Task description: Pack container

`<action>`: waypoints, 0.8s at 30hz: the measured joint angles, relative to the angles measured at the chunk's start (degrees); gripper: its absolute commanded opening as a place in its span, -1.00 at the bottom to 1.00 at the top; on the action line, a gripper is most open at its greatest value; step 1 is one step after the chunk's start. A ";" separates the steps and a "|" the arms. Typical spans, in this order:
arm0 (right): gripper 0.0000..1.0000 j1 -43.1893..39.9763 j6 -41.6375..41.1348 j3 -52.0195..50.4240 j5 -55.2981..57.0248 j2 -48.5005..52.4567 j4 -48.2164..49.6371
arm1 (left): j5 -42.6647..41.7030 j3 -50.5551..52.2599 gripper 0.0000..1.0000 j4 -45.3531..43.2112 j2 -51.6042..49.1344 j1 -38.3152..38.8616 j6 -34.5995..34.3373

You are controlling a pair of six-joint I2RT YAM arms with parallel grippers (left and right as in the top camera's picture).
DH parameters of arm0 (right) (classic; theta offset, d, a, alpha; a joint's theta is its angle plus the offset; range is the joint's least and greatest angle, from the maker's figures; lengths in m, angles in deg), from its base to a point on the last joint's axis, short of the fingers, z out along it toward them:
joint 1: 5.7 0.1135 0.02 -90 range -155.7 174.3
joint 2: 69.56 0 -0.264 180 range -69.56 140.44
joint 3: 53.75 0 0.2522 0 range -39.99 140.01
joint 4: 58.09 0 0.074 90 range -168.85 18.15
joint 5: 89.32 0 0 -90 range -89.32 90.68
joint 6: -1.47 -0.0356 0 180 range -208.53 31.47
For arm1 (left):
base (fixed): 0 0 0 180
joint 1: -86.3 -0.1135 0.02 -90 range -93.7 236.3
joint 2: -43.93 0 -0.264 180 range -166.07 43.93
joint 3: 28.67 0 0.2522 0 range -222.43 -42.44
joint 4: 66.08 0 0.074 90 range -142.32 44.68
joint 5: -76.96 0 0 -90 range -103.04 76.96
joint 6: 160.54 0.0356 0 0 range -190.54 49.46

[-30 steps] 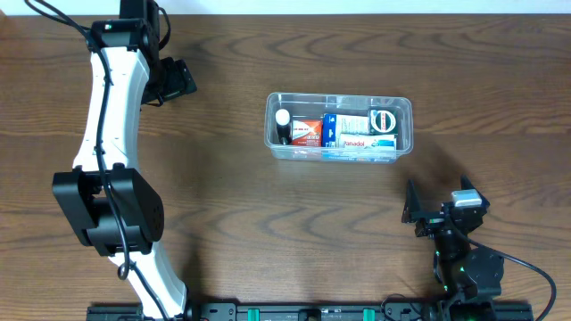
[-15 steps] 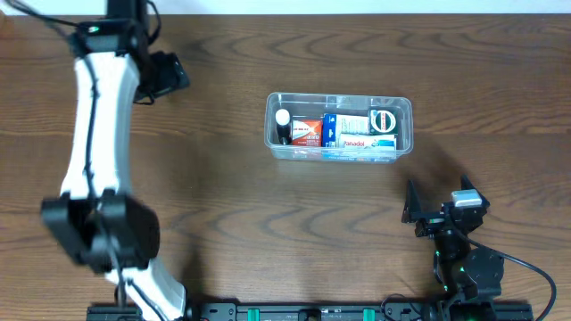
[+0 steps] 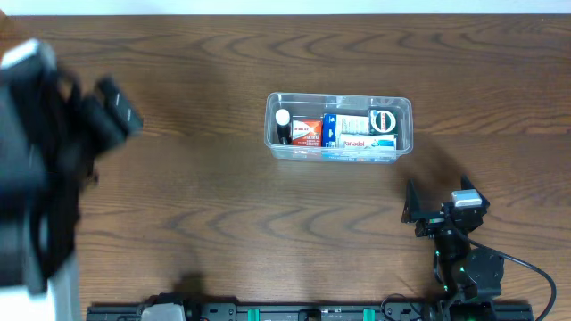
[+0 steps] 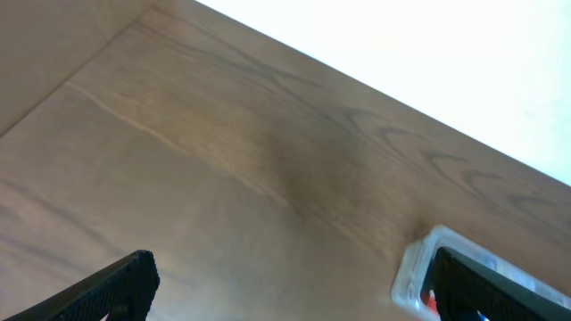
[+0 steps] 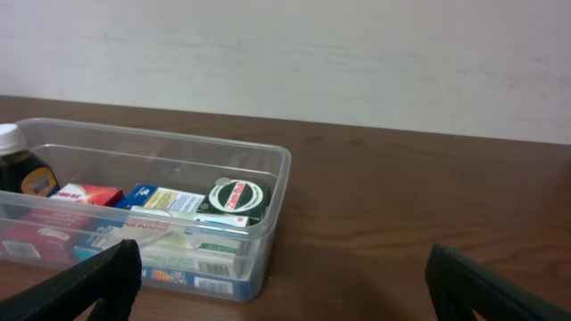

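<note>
Container [image 3: 339, 127], clear plastic tub, sits on table [image 3: 223, 214] toward 12 o'clock from table centre, long side running 9 to 3. Packed inside: dark bottle [image 3: 283, 126] with white cap at 9 o'clock end, red carton [image 3: 306, 132] just beside it, blue-and-white boxes [image 3: 355, 134] in the middle, green box [image 3: 384, 120] with round logo at 3 o'clock end. Contents lie close together, touching.

Right gripper [image 3: 437, 192] at 5 o'clock from container, near it but apart, well above the table. Right wrist view: fingers [image 5: 89, 285] spread wide at both frame corners, nothing between them, tub ahead at 10 o'clock.

Left gripper [image 3: 116, 111] at 9 o'clock from container, well apart, heavily blurred in overhead along with its arm [image 3: 36, 169] at the frame edge. Left wrist view: fingers [image 4: 125, 285] spread wide, bare wood between them, tub corner showing at 4 o'clock beside the right-hand finger. Neither gripper touches or holds anything.
</note>
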 measured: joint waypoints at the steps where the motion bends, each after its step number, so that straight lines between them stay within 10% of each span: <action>1: 0.99 0.00 0.00 0.00 0.00 0.00 -0.02 | 0.00 2.10 0.96 -0.07 3.02 0.00 0.02; 12: 0.99 0.00 0.00 -0.02 -0.20 -0.02 0.00 | -0.02 43.17 0.96 -5.09 39.65 -0.02 0.00; 24: 0.99 0.00 0.00 -0.04 -0.22 -0.02 -0.02 | -10.34 85.26 0.96 -51.34 57.37 0.00 0.02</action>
